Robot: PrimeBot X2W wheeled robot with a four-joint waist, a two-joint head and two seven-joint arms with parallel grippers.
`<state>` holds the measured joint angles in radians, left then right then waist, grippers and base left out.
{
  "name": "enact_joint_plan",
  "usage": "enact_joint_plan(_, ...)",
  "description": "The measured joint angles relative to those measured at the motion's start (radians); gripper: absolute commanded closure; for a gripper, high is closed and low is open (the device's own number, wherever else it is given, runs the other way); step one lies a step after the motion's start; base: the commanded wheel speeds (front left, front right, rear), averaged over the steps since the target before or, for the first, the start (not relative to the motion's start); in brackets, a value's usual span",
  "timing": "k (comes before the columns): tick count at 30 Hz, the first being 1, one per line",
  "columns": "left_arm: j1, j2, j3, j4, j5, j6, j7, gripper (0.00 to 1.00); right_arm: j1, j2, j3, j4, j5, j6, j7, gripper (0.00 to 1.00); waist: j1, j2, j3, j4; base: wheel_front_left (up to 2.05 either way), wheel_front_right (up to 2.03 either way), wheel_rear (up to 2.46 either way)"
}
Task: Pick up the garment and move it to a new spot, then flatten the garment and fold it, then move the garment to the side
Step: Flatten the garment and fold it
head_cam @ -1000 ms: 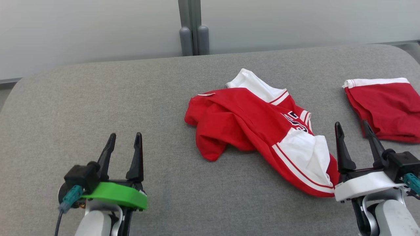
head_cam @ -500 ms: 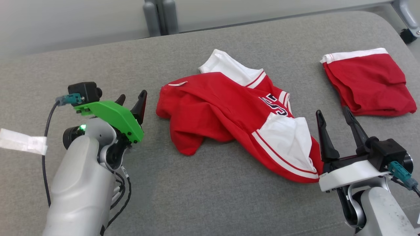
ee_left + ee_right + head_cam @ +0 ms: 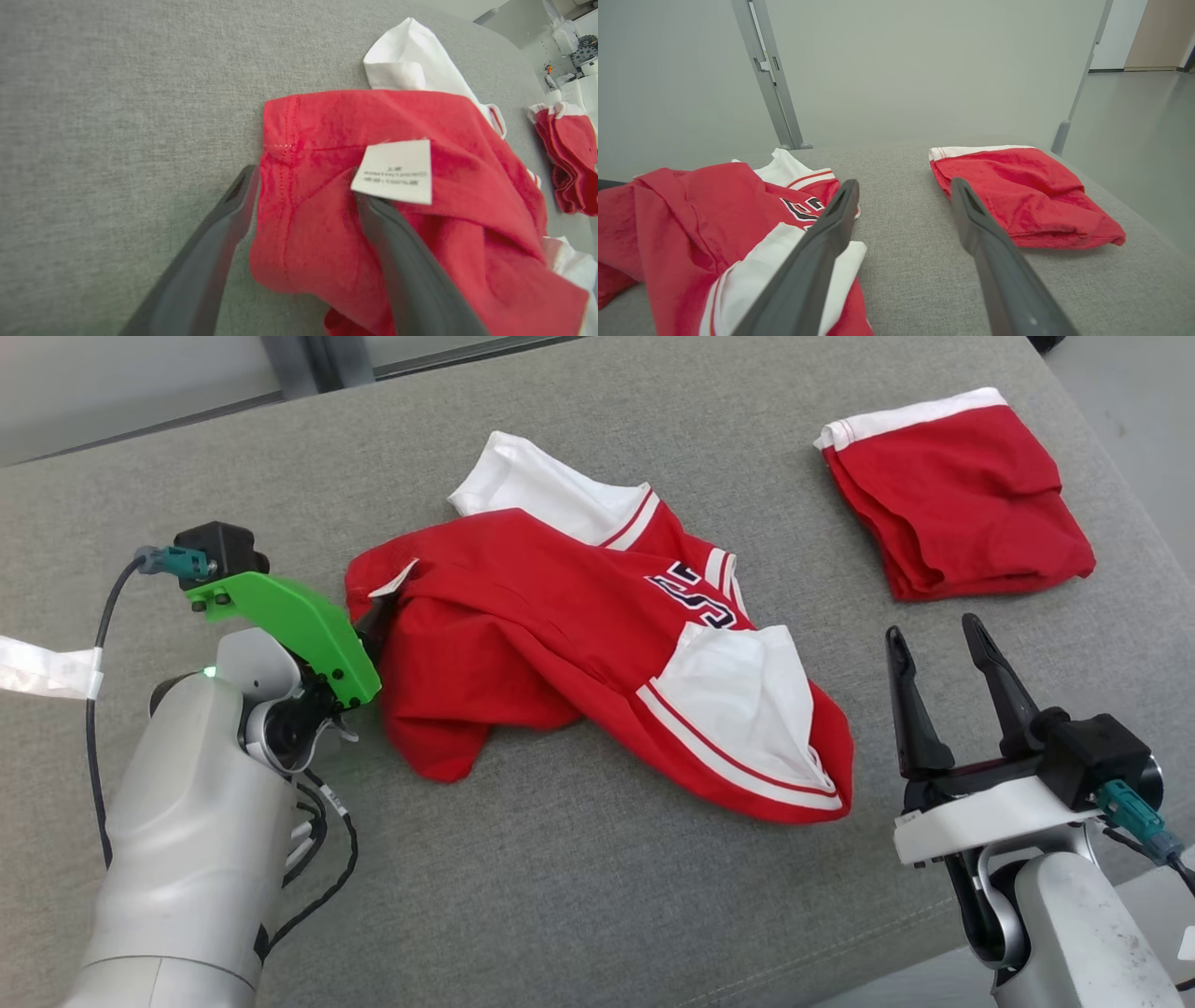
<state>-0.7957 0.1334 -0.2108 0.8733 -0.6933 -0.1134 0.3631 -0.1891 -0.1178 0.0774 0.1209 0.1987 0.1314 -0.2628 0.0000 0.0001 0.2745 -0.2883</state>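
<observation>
The garment (image 3: 560, 644), a soft red jersey shirt with white panels and red-striped trim, lies crumpled in loose folds at the middle of the grey woven bench (image 3: 597, 896). Dark lettering on its chest is half buried in a fold and cannot be read, and the small print on its white care label (image 3: 395, 172) is too fine to make out. The left pincer (image 3: 306, 186) stands open astride the stitched hem corner at the shirt's left end, one smooth dark finger over bare bench, the other over the red cloth just below the label. From the head view those fingers are mostly hidden behind the green plastic bracket (image 3: 299, 625). Half a second ago the left pincer's tips were just short of that edge. The whole head view has also shifted since then. The right pincer (image 3: 934, 627) hangs open near the shirt's lower right end, apart from it. A second red piece with a white band (image 3: 952, 495) lies folded farther right.
</observation>
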Motion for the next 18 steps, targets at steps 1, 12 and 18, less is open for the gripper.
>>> enact_joint_plan(1,-0.002,-0.001,0.0,0.002,-0.002,0.0,0.007,0.0,0.0,0.0,0.0,-0.001,0.0,0.0,0.0,0.0,0.0,0.0,0.004,-0.004,0.0,0.0,0.0)
enact_joint_plan(12,-0.028,0.011,-0.017,0.004,0.017,0.065,-0.062,0.0,-0.006,0.008,0.004,-0.004,-0.009,0.0,0.0,0.0,0.0,0.0,0.024,-0.027,0.0,0.0,0.0)
enact_joint_plan(18,-0.038,0.011,-0.049,0.034,0.04,0.074,-0.072,0.0,-0.012,0.008,0.012,-0.004,-0.009,0.0,0.0,0.0,0.0,0.0,0.03,-0.039,0.0,0.0,0.0)
